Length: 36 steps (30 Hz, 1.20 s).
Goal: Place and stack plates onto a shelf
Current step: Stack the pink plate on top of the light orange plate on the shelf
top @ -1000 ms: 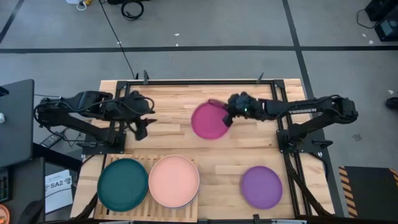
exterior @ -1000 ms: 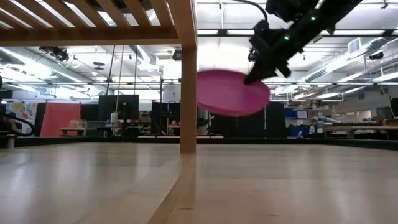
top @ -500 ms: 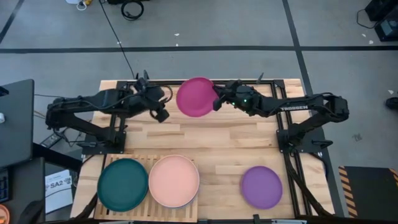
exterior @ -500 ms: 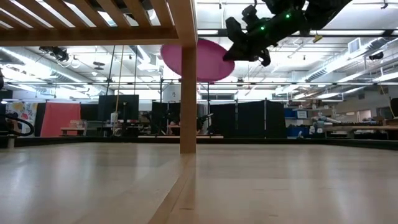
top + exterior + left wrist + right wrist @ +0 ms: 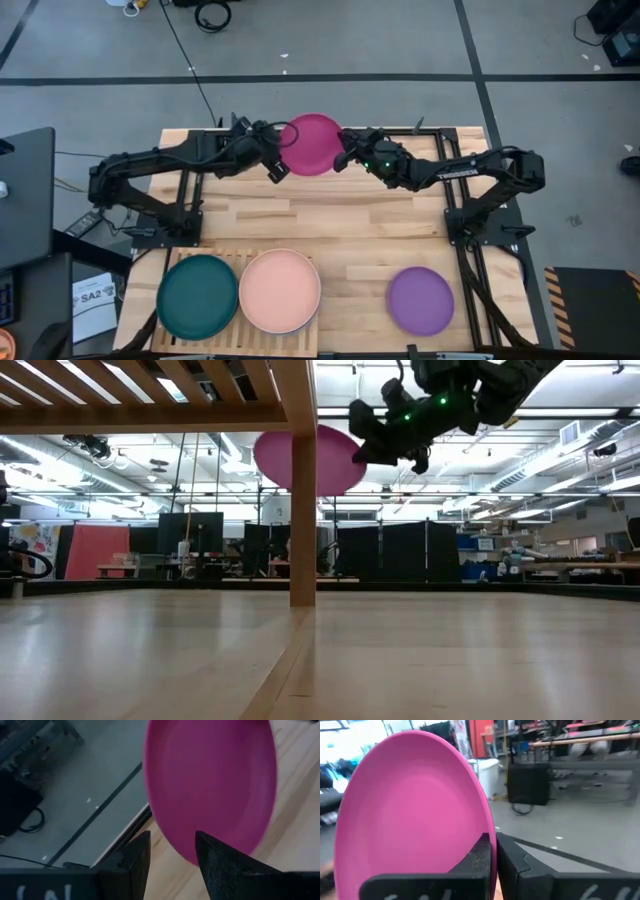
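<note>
Half-hidden behind shelf leg (image 5: 303, 490): magenta plate (image 5: 311, 144), pinched by right gripper (image 5: 343, 160); left gripper (image 5: 279, 166) agape, empty.

We find the right gripper (image 5: 343, 160) clamped, raised at the far edge; the left gripper (image 5: 277, 168) faces it, fingers parted.

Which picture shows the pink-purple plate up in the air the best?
The right wrist view: the magenta plate fills the left half of the picture, with the right gripper shut on its rim. The high view shows it small between both arms, the left wrist view crops it beyond the open left gripper, and the low view hides part behind a wooden post.
</note>
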Tool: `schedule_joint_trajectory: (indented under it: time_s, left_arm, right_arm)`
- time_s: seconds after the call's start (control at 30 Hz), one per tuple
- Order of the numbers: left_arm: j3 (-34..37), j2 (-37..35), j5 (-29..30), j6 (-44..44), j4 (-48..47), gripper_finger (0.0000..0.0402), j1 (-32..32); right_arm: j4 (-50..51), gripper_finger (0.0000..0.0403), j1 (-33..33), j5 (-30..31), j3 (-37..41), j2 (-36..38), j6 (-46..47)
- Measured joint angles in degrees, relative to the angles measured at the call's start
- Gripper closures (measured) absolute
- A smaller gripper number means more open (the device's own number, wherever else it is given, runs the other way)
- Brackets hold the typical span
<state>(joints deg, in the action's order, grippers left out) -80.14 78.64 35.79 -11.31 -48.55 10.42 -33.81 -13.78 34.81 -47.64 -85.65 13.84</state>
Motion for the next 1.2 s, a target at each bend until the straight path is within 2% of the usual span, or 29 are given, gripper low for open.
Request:
schedule_joint_trajectory:
  time_s: [0.17, 0.57, 0.77, 0.93, 1.2]
  left_arm:
    - [0.0, 0.03, -0.96, -0.02, 2.39, 0.0239, 0.78]
    - [0.0, 0.01, -0.26, -0.02, 4.08, 0.0239, 2.44]
    - [0.0, 0.01, -0.44, -0.04, 4.11, 0.0244, 3.01]
    - [0.0, 0.09, -0.49, -0.07, 4.15, 0.028, 2.99]
    - [0.0, 0.25, -1.12, -0.41, 4.34, 0.0363, 3.04]
  right_arm:
    - [-0.43, 0.0385, -0.03, 1.49, 0.0, -0.77, -0.7]
    - [-6.64, 0.0385, 2.03, -3.02, 0.02, -1.62, -0.56]
    - [-7.64, 0.0385, 2.56, -2.85, 0.02, -1.64, -2.15]
    - [-7.71, 0.0384, 2.51, -2.85, 0.02, -1.64, -2.04]
    - [-7.62, 0.037, 2.51, -2.88, 0.04, -1.64, -2.05]
